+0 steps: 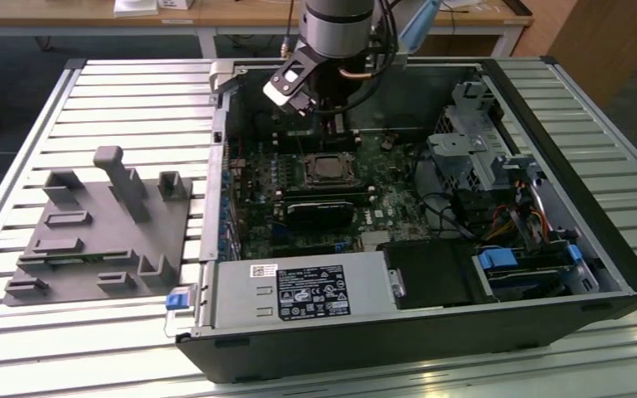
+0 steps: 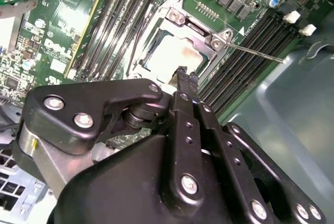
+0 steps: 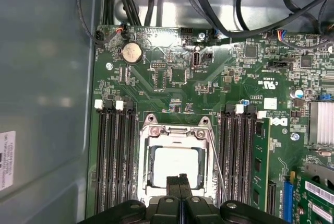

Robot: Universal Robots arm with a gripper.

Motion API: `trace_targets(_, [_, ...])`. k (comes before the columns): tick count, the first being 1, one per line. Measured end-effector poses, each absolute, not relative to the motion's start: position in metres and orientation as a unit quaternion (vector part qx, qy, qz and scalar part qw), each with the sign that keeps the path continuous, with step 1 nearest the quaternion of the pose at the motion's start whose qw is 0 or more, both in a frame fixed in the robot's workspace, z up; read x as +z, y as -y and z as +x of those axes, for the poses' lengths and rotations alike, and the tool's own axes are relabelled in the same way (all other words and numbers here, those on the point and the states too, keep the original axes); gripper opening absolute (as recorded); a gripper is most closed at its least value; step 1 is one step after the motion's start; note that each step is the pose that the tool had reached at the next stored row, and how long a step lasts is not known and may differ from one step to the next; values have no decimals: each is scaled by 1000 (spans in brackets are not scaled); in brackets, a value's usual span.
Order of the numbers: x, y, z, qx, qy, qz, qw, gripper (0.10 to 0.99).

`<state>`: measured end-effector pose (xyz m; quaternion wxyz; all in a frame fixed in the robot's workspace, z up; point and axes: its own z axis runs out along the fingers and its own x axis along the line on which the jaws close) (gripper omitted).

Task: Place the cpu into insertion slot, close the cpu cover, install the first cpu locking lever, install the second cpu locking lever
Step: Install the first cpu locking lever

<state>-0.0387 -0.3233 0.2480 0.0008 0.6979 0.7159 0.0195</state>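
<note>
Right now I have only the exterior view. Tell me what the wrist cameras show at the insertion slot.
Observer: In the first wrist view the cpu lies under the cpu cover, its pale face showing through the cover's window. The cover looks flat.
Operator: Report the gripper.
Observer: In both wrist views the gripper is shut with nothing between its fingers, its tips at the edge of the cover.
Operator: Now the levers.
Observer: In the second wrist view one thin locking lever angles away from the cover across the memory slots, not tucked against the frame.
</note>
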Motion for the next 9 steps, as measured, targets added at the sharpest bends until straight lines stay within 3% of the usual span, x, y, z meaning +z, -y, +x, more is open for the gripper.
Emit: trace_targets(9, [263, 323, -39, 20, -716, 698, 1, 106])
